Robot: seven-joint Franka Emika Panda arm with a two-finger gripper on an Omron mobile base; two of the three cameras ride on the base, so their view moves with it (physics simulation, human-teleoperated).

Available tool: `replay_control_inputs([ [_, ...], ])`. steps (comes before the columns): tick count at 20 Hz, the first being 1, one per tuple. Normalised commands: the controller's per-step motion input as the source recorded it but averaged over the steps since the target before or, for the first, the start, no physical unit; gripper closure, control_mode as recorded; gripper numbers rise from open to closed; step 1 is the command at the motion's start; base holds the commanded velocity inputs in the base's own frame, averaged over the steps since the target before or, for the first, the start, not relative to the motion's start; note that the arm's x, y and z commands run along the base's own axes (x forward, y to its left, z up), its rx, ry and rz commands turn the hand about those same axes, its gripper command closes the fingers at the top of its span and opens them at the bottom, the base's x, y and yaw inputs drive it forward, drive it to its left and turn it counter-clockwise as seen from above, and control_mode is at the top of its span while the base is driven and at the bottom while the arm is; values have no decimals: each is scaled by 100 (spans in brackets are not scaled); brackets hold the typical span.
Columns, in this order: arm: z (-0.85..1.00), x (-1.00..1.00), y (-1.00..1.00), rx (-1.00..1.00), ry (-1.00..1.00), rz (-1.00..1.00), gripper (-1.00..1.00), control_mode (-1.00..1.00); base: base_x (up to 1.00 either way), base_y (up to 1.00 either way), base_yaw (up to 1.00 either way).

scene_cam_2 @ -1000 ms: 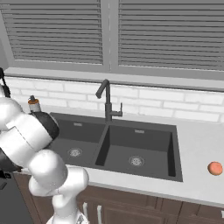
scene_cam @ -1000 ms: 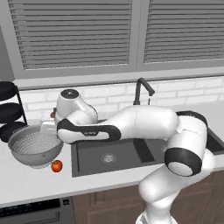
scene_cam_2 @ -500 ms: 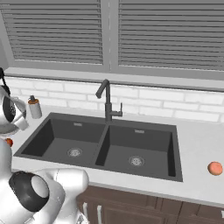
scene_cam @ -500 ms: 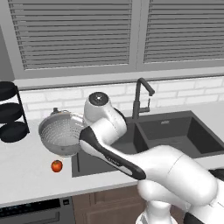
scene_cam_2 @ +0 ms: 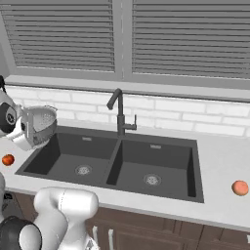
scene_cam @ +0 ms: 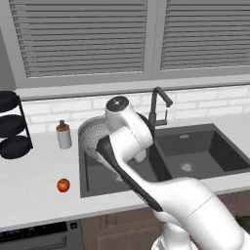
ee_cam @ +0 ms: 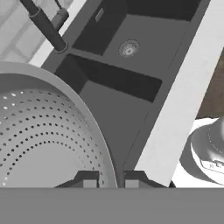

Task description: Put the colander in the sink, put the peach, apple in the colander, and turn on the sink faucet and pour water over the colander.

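The colander hangs in the air with its rim clamped between my fingers, over the left basin of the sink, not yet set down. The apple waits on the worktop to my left, the peach far off beyond the right basin. The sink faucet looks dry. So I judge every step remains.

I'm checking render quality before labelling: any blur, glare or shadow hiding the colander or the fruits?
Left base view: sharp, flat lighting; the arm covers part of the colander; the apple is clear. Right base view: crisp; the peach casts a faint shadow. Hand view: no glare; the colander's perforations are legible, its rim between the gripper tips.
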Motion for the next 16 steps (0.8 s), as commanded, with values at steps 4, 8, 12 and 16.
replay_control_inputs([
  [4, -6, 0, -31, 0, 15, -60, 100, -100, 0, 0, 0],
  [8, -18, 16, -13, 0, 3, -50, 100, -100, 0, 0, 0],
  [12, -41, 29, 0, 0, 0, -44, 100, -100, 0, 0, 0],
  [16, -59, 34, 0, 0, 0, -36, 100, -100, 0, 0, 0],
])
